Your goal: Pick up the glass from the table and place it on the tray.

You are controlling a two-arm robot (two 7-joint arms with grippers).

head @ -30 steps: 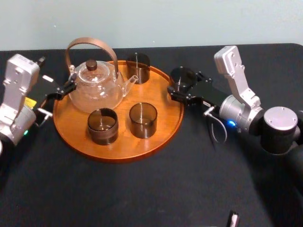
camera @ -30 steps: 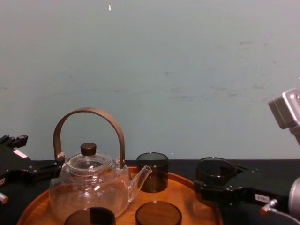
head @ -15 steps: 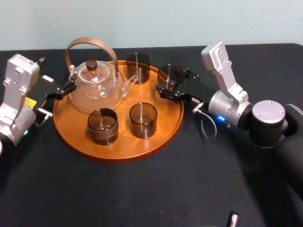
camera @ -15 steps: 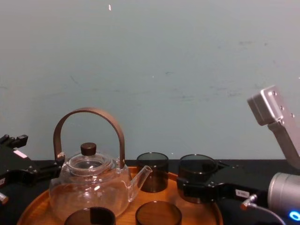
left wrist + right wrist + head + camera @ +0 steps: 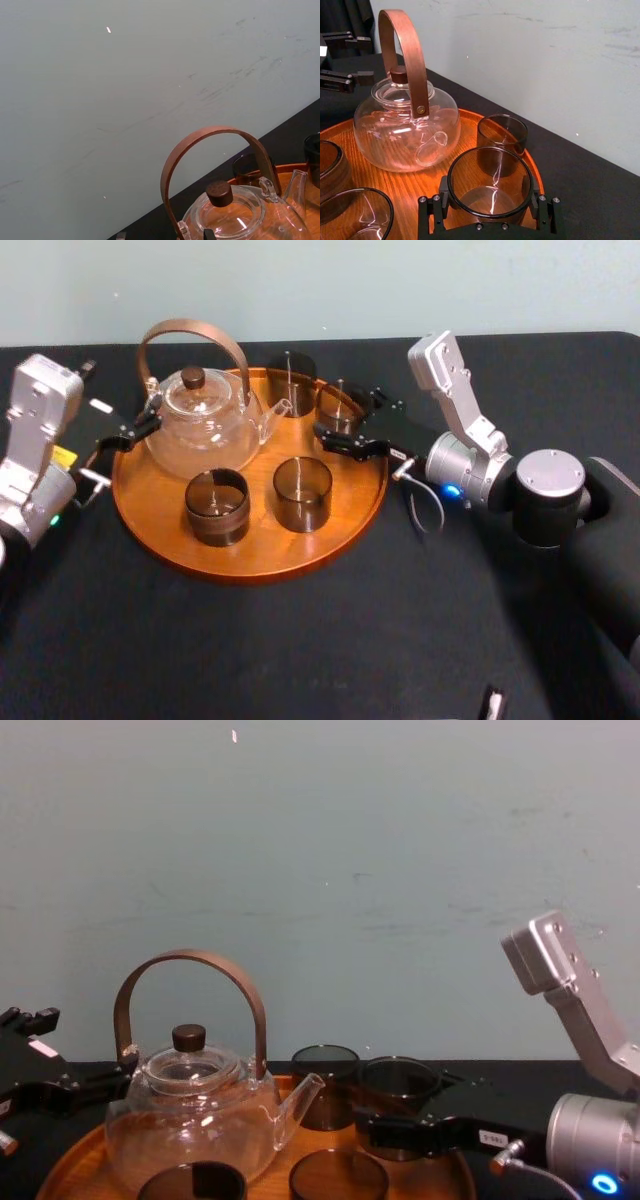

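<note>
So the right gripper (image 5: 347, 420) is clamped around the glass (image 5: 338, 402), over the tray's (image 5: 250, 560) far right part, just beside another glass (image 5: 291, 375). The left gripper (image 5: 138, 428) is parked off the tray's left rim.

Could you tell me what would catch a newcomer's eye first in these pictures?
The glass teapot with its curved brown handle stands out on the left of the wooden tray. The right gripper is shut on a smoky glass at the tray's rear right, beside another dark glass. The left gripper sits by the tray's left edge.
</note>
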